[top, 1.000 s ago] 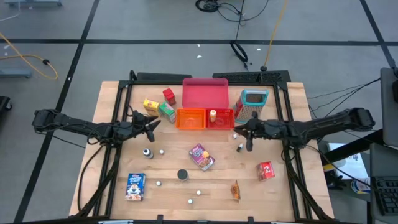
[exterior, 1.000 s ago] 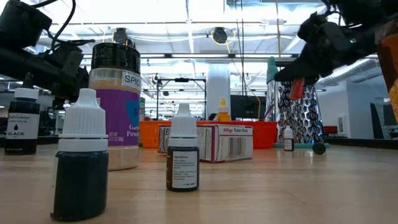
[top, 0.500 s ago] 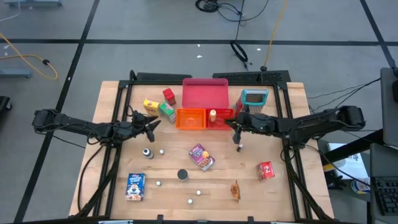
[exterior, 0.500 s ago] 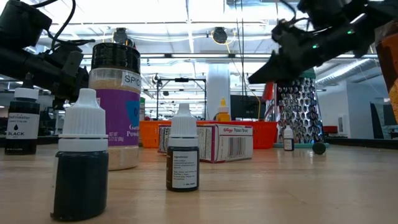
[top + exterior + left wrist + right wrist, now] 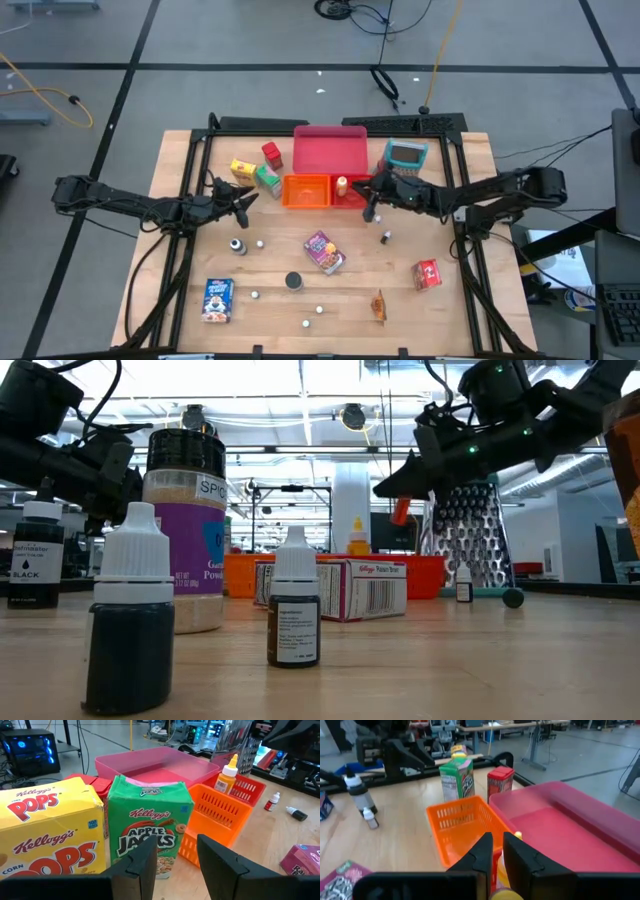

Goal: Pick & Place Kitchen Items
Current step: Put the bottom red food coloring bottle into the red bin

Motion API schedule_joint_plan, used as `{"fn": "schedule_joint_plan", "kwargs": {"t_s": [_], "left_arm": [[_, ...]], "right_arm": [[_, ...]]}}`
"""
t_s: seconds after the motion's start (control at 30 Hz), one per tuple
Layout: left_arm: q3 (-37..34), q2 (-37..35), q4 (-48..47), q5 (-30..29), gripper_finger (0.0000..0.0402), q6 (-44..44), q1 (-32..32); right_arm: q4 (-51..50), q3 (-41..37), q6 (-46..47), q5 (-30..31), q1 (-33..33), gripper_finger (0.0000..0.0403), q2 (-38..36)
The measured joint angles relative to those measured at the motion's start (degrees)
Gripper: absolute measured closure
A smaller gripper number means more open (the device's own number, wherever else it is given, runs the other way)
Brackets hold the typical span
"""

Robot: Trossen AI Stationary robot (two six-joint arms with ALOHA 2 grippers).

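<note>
Right pincer (image 5: 368, 207): fingers nearly together, clamped on a small red item I can't identify, held above the red slatted bin (image 5: 357, 189), seemingly to drop it in.
Left pincer (image 5: 243, 197): partly apart, holding nothing, hanging near the green Apple Jacks box (image 5: 149, 830) and yellow Corn Pops box (image 5: 49, 836); a likely next pick.
Orange slatted bin (image 5: 308, 190): beside the red one, before the flat pink tray (image 5: 329, 150).
Yellow-capped bottle (image 5: 342, 184): stands in the red bin.
Wooden desk (image 5: 460, 300): other groceries lie scattered, not yet sorted.
</note>
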Motion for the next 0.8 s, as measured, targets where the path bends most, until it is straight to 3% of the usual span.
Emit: {"fn": "schedule_joint_plan", "kwargs": {"t_s": [0.23,0.43,0.8], "left_arm": [[0.00,0.00,0.00,0.00,0.0261,0.02,0.02],[0.00,0.00,-0.02,-0.41,0.0261,0.20,-0.01],[0.00,0.00,-0.02,-0.58,0.0261,0.20,0.00]], "right_arm": [[-0.78,-0.18,3.83,-0.37,1.19,0.0374,0.58],[-0.56,-0.27,3.50,5.40,2.58,0.0375,0.64],[-1.25,3.47,3.65,7.81,6.74,0.0375,0.57]]}}
